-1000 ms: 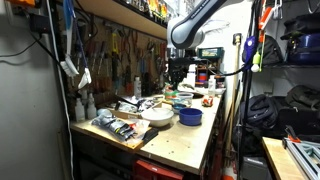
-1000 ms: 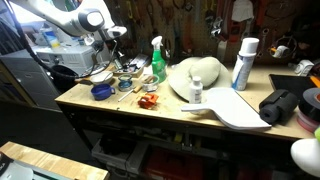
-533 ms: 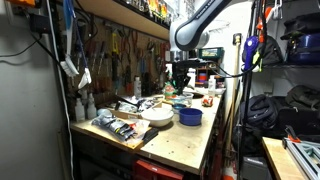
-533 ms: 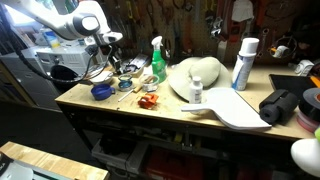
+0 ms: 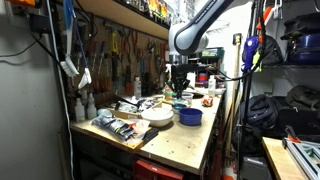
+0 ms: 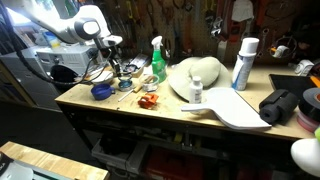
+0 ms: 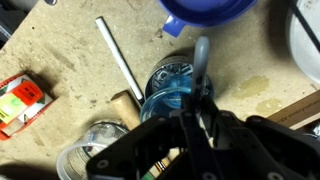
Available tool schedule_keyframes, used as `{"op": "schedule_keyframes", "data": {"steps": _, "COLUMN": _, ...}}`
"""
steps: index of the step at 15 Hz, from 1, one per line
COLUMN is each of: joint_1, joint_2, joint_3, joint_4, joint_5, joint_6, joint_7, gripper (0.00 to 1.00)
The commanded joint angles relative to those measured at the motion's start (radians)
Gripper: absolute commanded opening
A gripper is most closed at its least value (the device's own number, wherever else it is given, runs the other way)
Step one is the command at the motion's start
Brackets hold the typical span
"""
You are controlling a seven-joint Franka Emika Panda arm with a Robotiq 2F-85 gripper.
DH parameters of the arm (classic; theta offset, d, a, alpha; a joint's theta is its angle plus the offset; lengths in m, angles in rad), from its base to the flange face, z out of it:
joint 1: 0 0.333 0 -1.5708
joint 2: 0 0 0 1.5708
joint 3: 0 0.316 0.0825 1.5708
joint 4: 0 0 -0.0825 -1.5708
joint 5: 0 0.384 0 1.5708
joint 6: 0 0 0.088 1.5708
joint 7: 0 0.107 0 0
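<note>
My gripper (image 7: pixel 196 118) comes in from the bottom of the wrist view, and its fingers are close together on a thin grey utensil handle (image 7: pixel 201 55). The handle sticks out over a clear blue cup (image 7: pixel 165 92) directly beneath the fingers. A blue bowl (image 7: pixel 205 12) lies just beyond the cup. In both exterior views the gripper (image 5: pixel 177 88) (image 6: pixel 113 68) hangs low over a cluster of small containers at the bench's far end, beside the blue bowl (image 5: pixel 190 116) (image 6: pixel 101 92).
A white rod (image 7: pixel 120 65), an orange-red box (image 7: pixel 20 102) and a clear jar (image 7: pixel 95 145) lie around the cup. A white bowl (image 5: pixel 157 116), a green spray bottle (image 6: pixel 158 60), a white hat-shaped thing (image 6: pixel 195 78) and a white can (image 6: pixel 243 63) stand on the bench.
The arm has shifted slightly above the cluster of containers. The things on the bench have not moved.
</note>
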Motion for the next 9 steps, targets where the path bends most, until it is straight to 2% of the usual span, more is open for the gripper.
{"op": "schedule_keyframes", "data": {"steps": 1, "joint_1": 0.003, "joint_2": 0.022, "joint_3": -0.005, "joint_4": 0.002, "joint_5": -0.039, "joint_6": 0.016, "joint_7": 0.056, "gripper": 0.06}}
{"op": "schedule_keyframes", "data": {"steps": 8, "joint_1": 0.009, "joint_2": 0.048, "joint_3": -0.016, "joint_4": 0.026, "joint_5": -0.101, "joint_6": 0.038, "joint_7": 0.16, "gripper": 0.06}}
{"op": "schedule_keyframes", "data": {"steps": 9, "joint_1": 0.008, "joint_2": 0.049, "joint_3": -0.015, "joint_4": 0.028, "joint_5": -0.1, "joint_6": 0.031, "joint_7": 0.161, "gripper": 0.28}}
